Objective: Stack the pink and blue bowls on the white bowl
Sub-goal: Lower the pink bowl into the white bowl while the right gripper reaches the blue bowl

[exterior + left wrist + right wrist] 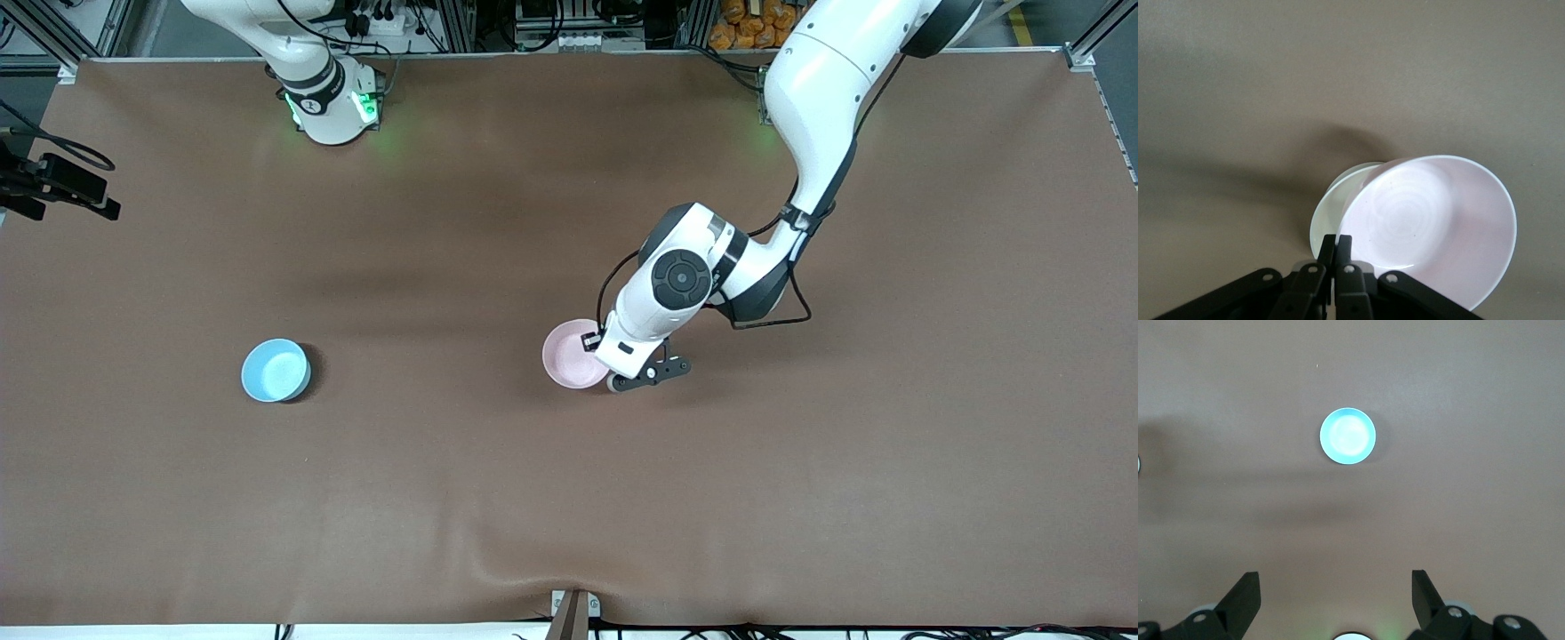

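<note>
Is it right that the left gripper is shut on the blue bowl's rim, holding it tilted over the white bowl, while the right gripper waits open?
Not quite: the left gripper is shut on the pink bowl, not the blue one, holding it tilted over the white bowl, as the left wrist view shows. The blue bowl sits alone toward the right arm's end of the table. The right gripper does wait open.

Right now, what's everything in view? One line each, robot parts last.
pink bowl: 1, pale pink, tilted, gripped at its rim, over the white bowl near the table's middle.
white bowl: 1, white, under the pink bowl, mostly hidden.
blue bowl: 1, light blue, upright on the table toward the right arm's end.
table: 1, brown cover.
left gripper: 1, black, shut on the pink bowl's rim.
right gripper: 1, black, open, high over the table; that arm waits.
</note>
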`<state>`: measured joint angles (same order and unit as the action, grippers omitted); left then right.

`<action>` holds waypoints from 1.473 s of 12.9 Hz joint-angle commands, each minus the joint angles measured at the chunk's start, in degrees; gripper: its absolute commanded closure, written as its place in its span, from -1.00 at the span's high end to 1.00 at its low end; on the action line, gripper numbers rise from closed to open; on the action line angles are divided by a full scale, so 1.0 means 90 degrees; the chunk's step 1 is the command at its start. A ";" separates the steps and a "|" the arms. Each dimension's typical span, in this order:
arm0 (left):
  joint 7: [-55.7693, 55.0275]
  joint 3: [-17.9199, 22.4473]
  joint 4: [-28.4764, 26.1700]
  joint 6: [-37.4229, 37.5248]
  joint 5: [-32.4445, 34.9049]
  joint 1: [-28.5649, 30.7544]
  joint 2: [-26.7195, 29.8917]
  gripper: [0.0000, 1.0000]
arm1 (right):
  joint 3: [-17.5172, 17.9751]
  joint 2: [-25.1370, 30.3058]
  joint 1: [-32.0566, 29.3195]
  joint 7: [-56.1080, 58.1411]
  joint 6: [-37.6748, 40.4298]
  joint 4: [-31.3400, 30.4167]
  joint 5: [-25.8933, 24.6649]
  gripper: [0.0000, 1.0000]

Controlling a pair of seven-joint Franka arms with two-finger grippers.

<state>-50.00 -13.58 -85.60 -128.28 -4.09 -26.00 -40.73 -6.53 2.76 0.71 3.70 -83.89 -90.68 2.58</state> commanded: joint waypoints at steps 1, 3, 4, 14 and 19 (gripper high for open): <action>-0.0080 0.0034 -0.0234 -0.0102 -0.0014 -0.0051 0.0180 -1.00 | -0.0036 -0.0032 0.0097 -0.0040 0.0035 0.0163 0.0026 1.00; -0.0080 0.0034 -0.0439 -0.0111 -0.0014 -0.0051 0.0316 -1.00 | -0.0036 -0.0042 0.0068 -0.0021 0.0035 0.0173 0.0026 1.00; -0.0080 0.0024 -0.0508 -0.0121 -0.0014 -0.0041 0.0365 -1.00 | -0.0036 -0.0042 0.0077 -0.0011 -0.0014 0.0183 0.0055 1.00; -0.0021 -0.0015 -0.0830 -0.0639 -0.0024 -0.0041 0.0336 -1.00 | 0.0003 -0.1301 0.0234 -0.0021 -0.0297 0.0710 0.0290 1.00; -0.0011 -0.0015 -0.0958 -0.0863 -0.0024 -0.0041 0.0288 -1.00 | 0.0013 -0.2012 0.0322 -0.0011 -0.0424 0.0720 0.0241 1.00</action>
<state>-49.99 -13.86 -93.58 -134.68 -4.09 -26.20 -38.29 -6.22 -10.19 3.27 3.75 -87.93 -86.19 4.22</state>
